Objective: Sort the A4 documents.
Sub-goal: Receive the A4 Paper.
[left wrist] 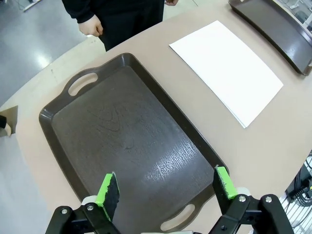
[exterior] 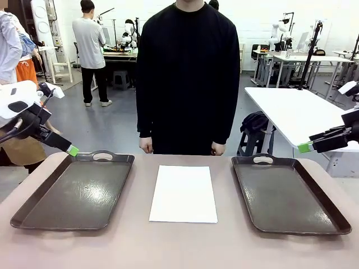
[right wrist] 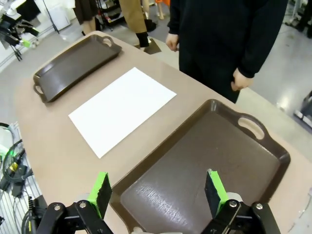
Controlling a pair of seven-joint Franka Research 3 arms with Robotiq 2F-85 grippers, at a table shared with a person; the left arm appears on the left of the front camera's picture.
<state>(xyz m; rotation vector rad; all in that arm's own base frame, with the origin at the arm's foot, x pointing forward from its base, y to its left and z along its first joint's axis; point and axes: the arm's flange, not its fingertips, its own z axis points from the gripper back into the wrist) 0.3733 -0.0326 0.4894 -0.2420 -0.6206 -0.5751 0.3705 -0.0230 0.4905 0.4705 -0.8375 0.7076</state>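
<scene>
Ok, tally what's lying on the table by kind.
Dark brown trays: 2, left tray and right tray
A4 documents: 1 white pile; sheets in it cannot be counted
Total: 3

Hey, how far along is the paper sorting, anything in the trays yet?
Nothing looks done: the left tray and the right tray both lie bare. Nothing is in hand: the left gripper and the right gripper hang open, each by its own tray. All the sorting is left: the white paper lies flat on the table between the trays, untouched.
</scene>
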